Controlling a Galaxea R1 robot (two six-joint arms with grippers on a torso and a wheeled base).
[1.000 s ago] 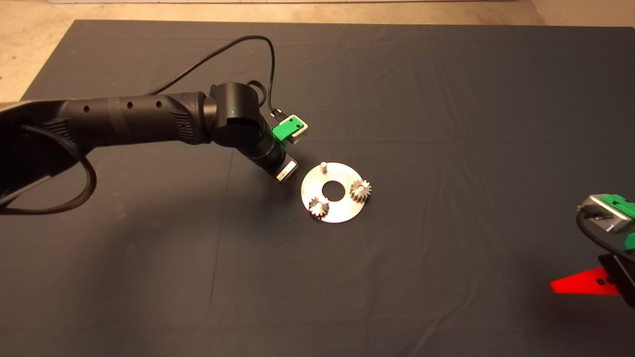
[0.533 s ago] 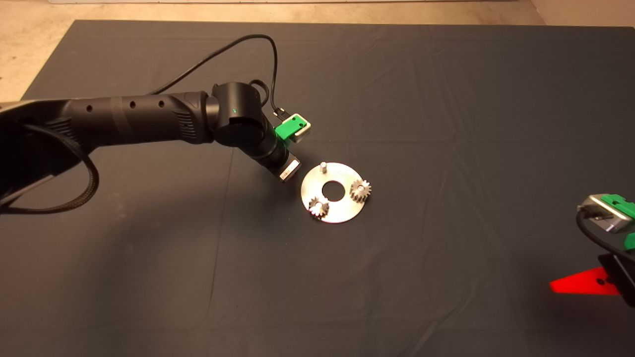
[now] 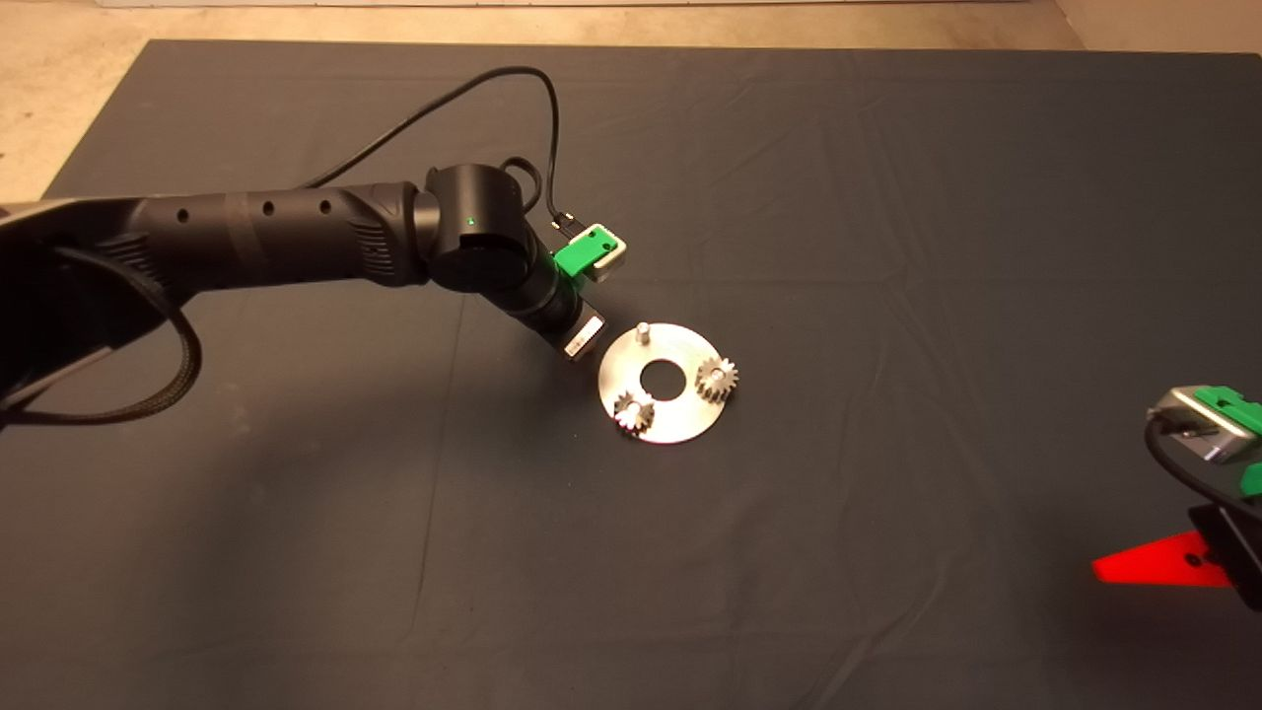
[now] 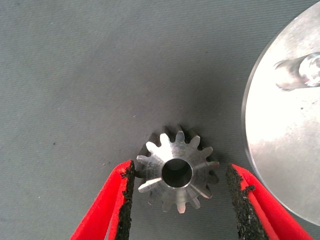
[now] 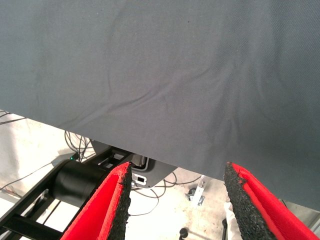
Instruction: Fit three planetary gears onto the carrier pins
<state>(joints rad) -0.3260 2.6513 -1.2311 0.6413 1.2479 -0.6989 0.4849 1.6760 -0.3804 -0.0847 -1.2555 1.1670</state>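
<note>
Left gripper (image 4: 177, 200) is hovering w/ fingers open wide around small silver toothed metal gear (image 4: 177, 170), not touching; flat round silver disc (image 4: 285, 135) w/ bare pin (image 4: 306, 70) is lying just beside.

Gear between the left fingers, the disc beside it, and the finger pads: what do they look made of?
The gear looks like machined metal: shiny face, crisp teeth. The disc looks like polished metal, glaring bright and mirroring its pin. The pads look like coarse black rubber or foam, grainy and matt; which one is unclear.
</note>
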